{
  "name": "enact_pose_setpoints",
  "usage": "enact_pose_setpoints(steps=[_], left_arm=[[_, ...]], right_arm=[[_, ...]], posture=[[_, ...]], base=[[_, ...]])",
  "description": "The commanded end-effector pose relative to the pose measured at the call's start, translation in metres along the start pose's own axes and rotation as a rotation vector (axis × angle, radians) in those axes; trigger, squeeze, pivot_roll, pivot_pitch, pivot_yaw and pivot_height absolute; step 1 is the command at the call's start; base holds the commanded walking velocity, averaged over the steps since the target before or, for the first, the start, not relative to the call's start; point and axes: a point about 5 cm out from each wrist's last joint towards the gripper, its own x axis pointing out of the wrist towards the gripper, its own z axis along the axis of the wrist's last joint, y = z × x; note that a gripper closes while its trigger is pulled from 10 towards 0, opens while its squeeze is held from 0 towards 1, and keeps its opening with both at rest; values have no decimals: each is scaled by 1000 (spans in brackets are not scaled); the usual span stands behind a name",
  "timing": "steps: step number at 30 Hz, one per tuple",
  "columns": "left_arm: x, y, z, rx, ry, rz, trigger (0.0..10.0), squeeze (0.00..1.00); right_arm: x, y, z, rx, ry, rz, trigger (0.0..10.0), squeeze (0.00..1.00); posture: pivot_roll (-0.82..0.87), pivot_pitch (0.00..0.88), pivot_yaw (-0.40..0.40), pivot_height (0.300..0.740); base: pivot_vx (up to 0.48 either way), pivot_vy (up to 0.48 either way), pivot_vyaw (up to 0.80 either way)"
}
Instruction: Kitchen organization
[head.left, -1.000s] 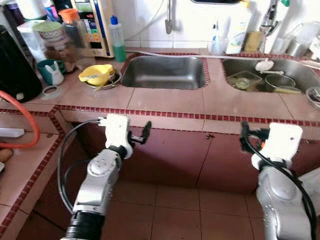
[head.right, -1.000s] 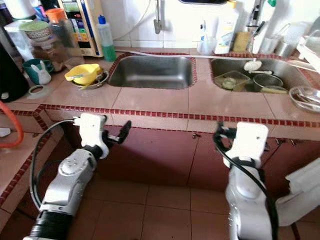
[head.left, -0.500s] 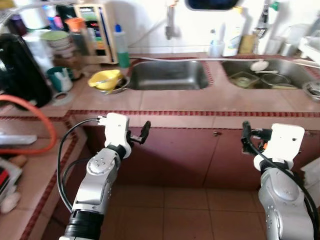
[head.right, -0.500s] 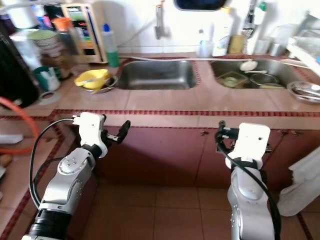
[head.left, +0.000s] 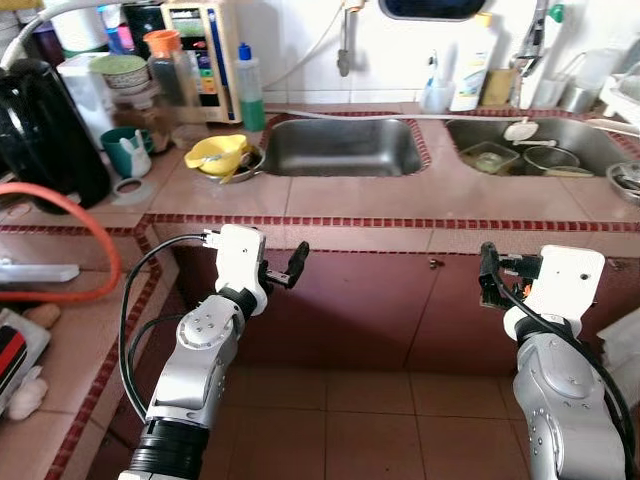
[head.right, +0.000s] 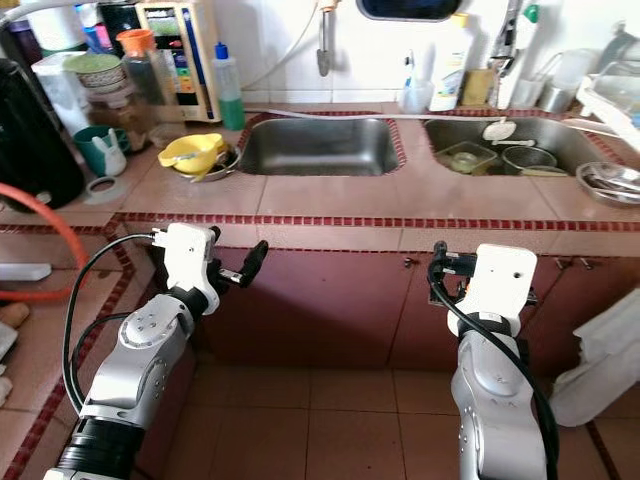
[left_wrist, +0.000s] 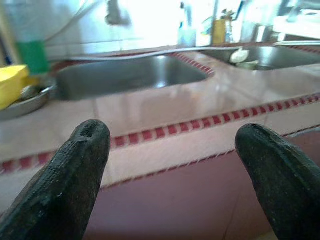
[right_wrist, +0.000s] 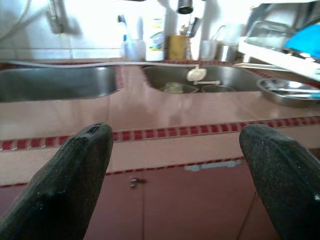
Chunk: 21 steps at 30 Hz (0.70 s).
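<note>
We see a yellow bowl (head.left: 218, 154) sitting tilted in a metal dish (head.left: 243, 166) on the pink-tiled tabletop (head.left: 350, 198), just beside the empty left sink (head.left: 343, 147). The right sink (head.left: 540, 145) holds a few containers and a white scrubber (head.left: 525, 129).

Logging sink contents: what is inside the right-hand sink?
The right sink holds a square container, a round pot and a white utensil. Anything beneath them is hidden.

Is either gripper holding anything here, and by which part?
Nothing is held: the left gripper and right gripper are both open and empty, in front of the counter edge.
</note>
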Motion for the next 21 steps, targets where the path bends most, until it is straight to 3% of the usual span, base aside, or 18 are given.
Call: enact_pose_setpoints(steps=[1,14,16,21], left_arm=[[3,-1,5,14,-15,-10,10000,0],[3,-3,5,20,-23,-11,10000,0],[3,-3,5,19,-24,-11,10000,0],[3,-3,4,10,-19,5,10000,0]], right_arm=[[1,1,7,-2,-21,2,10000,0],[1,8,12,-26,-53,46,10000,0],[0,11,14,45,-64,78,10000,0],[0,16,15,17,-77,105,10000,0]], posture=[[15,0,45,740],[12,0,40,740],[13,0,39,740],[15,0,39,740]], base=[[480,0,0],[427,0,0],[360,0,0],[115,0,0]])
